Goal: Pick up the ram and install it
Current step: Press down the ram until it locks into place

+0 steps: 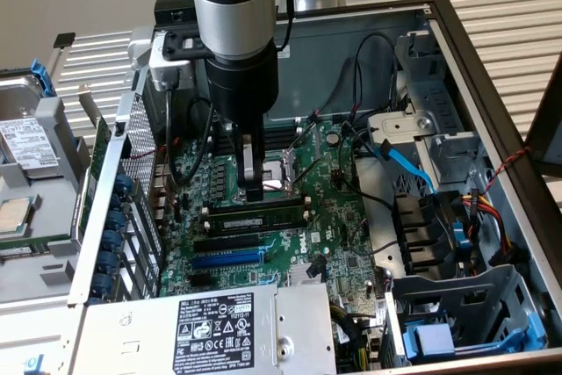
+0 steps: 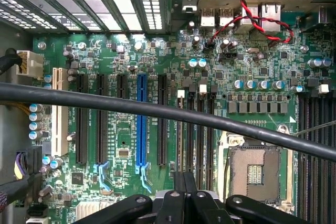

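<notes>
The ram [image 1: 263, 213], a long green stick with dark chips, stands on edge in a black memory slot on the motherboard [image 1: 334, 234], inside the open computer case. My gripper [image 1: 253, 192] hangs straight down over the stick's middle. Its fingertips are shut together, clear above the stick's top edge. They neither pinch it nor touch it. In the wrist view the shut gripper [image 2: 184, 190] sits over the row of black memory slots [image 2: 195, 129], beside the CPU socket [image 2: 255, 171].
A blue expansion slot [image 1: 228, 260] and black slots lie in front of the ram. The power supply [image 1: 211, 331] is at the front, with drive cages [image 1: 457, 322] and cables [image 1: 408, 164] on the exterior view's right. A black cable [image 2: 105, 103] crosses the wrist view.
</notes>
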{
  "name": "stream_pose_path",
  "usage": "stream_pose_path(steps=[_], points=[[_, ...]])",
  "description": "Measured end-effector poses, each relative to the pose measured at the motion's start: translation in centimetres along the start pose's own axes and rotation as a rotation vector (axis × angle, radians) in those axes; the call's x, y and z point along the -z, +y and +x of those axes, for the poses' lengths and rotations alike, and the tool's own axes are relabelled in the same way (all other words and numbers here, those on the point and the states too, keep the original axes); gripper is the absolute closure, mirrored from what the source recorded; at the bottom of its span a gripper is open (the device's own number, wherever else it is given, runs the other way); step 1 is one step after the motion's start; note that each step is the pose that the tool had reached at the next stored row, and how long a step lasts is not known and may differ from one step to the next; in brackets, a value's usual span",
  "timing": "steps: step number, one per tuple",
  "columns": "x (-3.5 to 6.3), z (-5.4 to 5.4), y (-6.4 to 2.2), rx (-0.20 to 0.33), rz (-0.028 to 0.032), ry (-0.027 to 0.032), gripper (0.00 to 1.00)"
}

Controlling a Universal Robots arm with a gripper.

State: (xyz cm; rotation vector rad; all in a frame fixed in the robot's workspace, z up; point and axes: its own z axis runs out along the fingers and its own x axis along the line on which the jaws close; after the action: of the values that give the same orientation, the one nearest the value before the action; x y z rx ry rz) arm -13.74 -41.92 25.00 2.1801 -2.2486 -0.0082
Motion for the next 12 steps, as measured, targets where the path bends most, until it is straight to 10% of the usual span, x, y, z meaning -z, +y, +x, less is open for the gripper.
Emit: stream_pose_path(steps=[12], points=[[0.0,0.0,0.0,-0.161,-0.0005,-0.0016,0.89]])
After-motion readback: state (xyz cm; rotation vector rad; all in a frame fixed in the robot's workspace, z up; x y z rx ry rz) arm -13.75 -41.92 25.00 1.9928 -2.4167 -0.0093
